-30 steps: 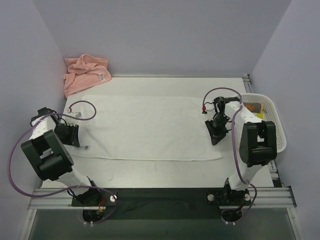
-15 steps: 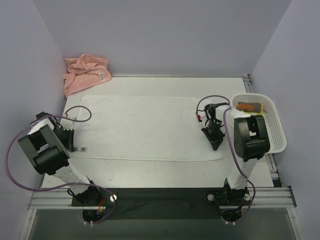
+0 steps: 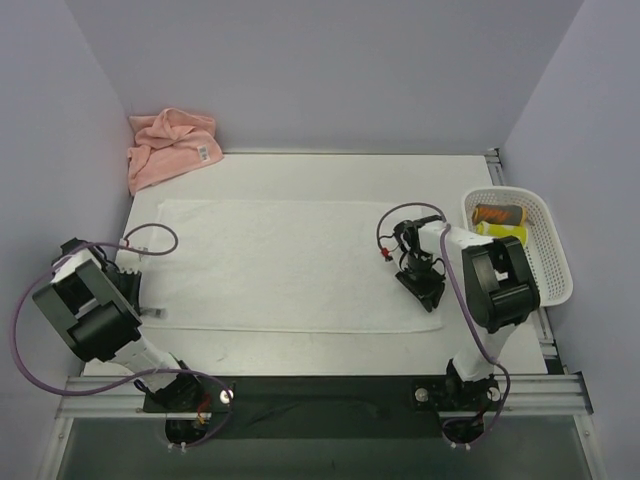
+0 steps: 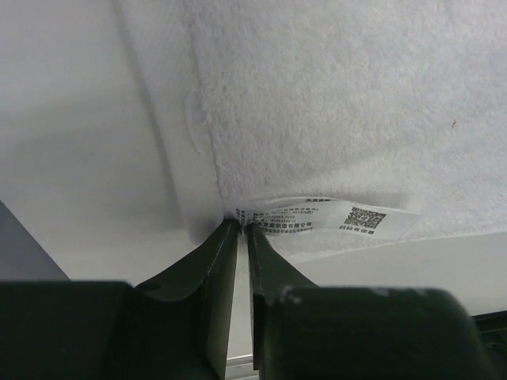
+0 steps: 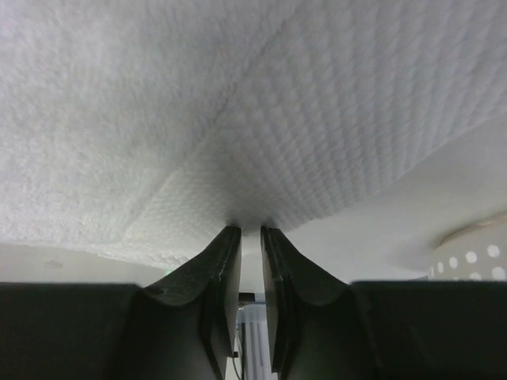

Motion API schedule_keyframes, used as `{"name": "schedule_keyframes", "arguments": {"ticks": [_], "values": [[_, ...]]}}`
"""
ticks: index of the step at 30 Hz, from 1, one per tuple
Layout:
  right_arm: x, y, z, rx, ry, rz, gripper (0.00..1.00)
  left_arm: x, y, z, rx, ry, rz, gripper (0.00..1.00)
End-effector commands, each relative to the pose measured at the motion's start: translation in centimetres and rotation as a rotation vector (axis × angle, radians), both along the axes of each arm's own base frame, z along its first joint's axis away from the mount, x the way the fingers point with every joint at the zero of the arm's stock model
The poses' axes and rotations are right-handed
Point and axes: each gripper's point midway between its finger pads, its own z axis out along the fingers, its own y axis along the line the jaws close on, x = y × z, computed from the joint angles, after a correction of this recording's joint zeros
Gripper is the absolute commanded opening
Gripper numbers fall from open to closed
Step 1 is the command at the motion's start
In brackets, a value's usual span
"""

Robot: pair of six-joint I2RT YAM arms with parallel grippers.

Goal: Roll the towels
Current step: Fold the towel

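Top view: white table (image 3: 300, 345), lavender walls. White towel (image 3: 280, 260) spread flat mid-table. Pink towel (image 3: 168, 145) crumpled in far left corner. Mesh basket (image 3: 555, 285) at right edge.
Left wrist view: left gripper (image 4: 242, 229), jaws narrow, pressing on the white towel's hem beside its tag (image 4: 341, 215).
Right wrist view: right gripper (image 5: 251, 231), jaws narrow, pressing on the white towel.
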Motion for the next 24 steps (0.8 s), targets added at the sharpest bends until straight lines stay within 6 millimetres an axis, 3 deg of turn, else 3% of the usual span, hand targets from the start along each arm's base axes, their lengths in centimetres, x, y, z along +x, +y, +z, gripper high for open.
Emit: {"name": "schedule_keyframes", "arguments": {"ticks": [1,2,3,4,5,6,8,9,11,12,13,14,15,17,18,19,20,21,22,23,24], "values": [[-1.2,-0.4,2.5,-0.003,0.03,0.028,0.22,-2.7,-0.2,0.4,0.002,0.073,-0.059,0.23],[-0.6,-0.1,3.3,0.016,0.011,0.032,0.26,-1.5,-0.2,1.6,-0.013,0.018,-0.067,0.26],[0.0,0.3,4.0,0.046,-0.01,0.023,0.4,-0.7,-0.4,2.7,-0.023,-0.022,-0.072,0.3],[0.9,0.4,4.9,0.067,-0.053,0.014,0.48,-0.5,-1.0,3.7,-0.057,-0.036,-0.075,0.4],[1.7,0.4,5.7,0.077,-0.077,0.008,0.54,1.5,-0.1,5.8,-0.037,-0.102,-0.079,0.45],[4.0,1.1,7.5,0.128,-0.151,-0.008,0.7,2.9,-0.6,6.9,-0.076,-0.163,-0.081,0.48],[6.5,1.1,9.0,0.183,-0.211,-0.067,0.76,5.2,-0.8,8.9,-0.113,-0.237,-0.079,0.55],[8.9,1.4,10.8,0.213,-0.282,-0.081,0.77,7.5,-0.6,11.2,-0.125,-0.326,-0.08,0.55],[11.4,1.0,11.3,0.226,-0.317,-0.13,0.74,10.2,-1.0,12.2,-0.163,-0.387,-0.089,0.56],[12.6,1.0,11.7,0.229,-0.336,-0.143,0.67,12.2,-0.8,13.9,-0.17,-0.441,-0.065,0.56],[15.3,0.6,12.3,0.228,-0.384,-0.162,0.64,13.8,-0.5,14.3,-0.161,-0.474,-0.062,0.56],[16.4,0.6,12.2,0.231,-0.4,-0.186,0.59,15.5,-1.0,13.9,-0.175,-0.477,-0.069,0.56],[17.8,0.5,11.2,0.227,-0.389,-0.212,0.56,17.1,-0.9,14.8,-0.171,-0.502,-0.046,0.56],[21.2,0.1,12.2,0.238,-0.461,-0.25,0.51,19.9,-0.6,14.2,-0.156,-0.524,-0.047,0.55],[22.1,0.0,10.6,0.229,-0.44,-0.28,0.48,21.5,-1.2,14.3,-0.149,-0.545,-0.052,0.55],[24.0,0.0,11.5,0.241,-0.491,-0.285,0.47,22.7,-0.7,14.8,-0.117,-0.564,-0.044,0.55],[24.8,0.0,11.1,0.237,-0.499,-0.29,0.46,23.7,-0.5,14.0,-0.116,-0.561,-0.032,0.55],[25.7,0.0,9.5,0.227,-0.48,-0.299,0.46,25.0,-0.7,14.1,-0.112,-0.583,-0.027,0.55],[26.5,0.0,9.2,0.225,-0.497,-0.317,0.46,26.1,-0.4,14.9,-0.102,-0.61,-0.023,0.55],[28.0,-0.2,9.4,0.224,-0.541,-0.327,0.46,26.9,0.0,13.9,-0.106,-0.599,-0.005,0.55],[28.6,-0.3,8.1,0.216,-0.535,-0.341,0.46,27.5,0.1,13.8,-0.117,-0.602,0.02,0.55]]}}
